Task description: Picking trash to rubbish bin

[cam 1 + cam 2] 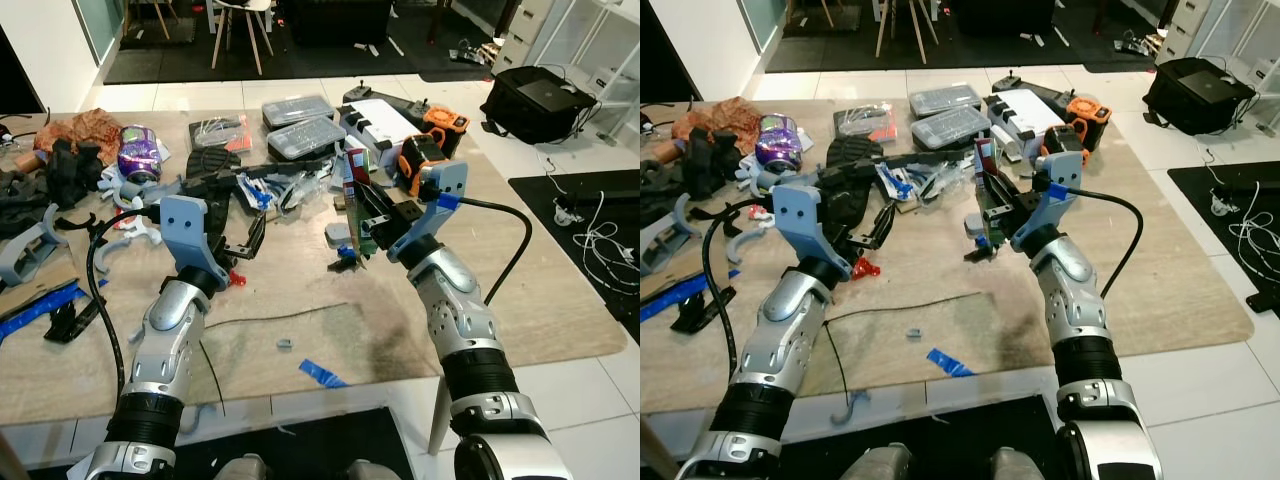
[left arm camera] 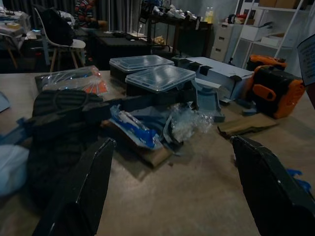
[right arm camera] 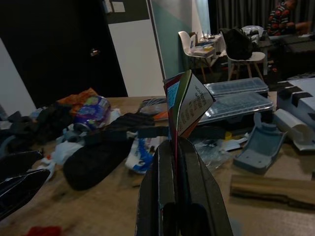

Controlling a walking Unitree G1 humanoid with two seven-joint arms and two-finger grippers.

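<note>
My right gripper (image 1: 366, 226) is raised over the middle of the wooden table (image 1: 520, 290), shut on a flat red and green wrapper (image 3: 189, 105) that stands upright between its fingers (image 3: 162, 182). My left gripper (image 1: 240, 232) hovers low over the table, open and holding nothing, its two fingers (image 2: 81, 194) spread wide. Just beyond it lies a heap of crumpled clear plastic and a blue wrapper (image 2: 147, 132). A purple snack bag (image 1: 138, 152) lies at the far left. A blue tape scrap (image 1: 322, 374) rests near the front edge.
Two clear-lidded boxes (image 1: 305, 125), a white box (image 1: 385, 122) and orange tools (image 1: 428, 150) crowd the far side. A black shoe (image 1: 212, 164) and black and blue parts (image 1: 40, 230) clutter the left. A black bag (image 1: 540, 100) and cables (image 1: 590, 235) lie on the floor at right.
</note>
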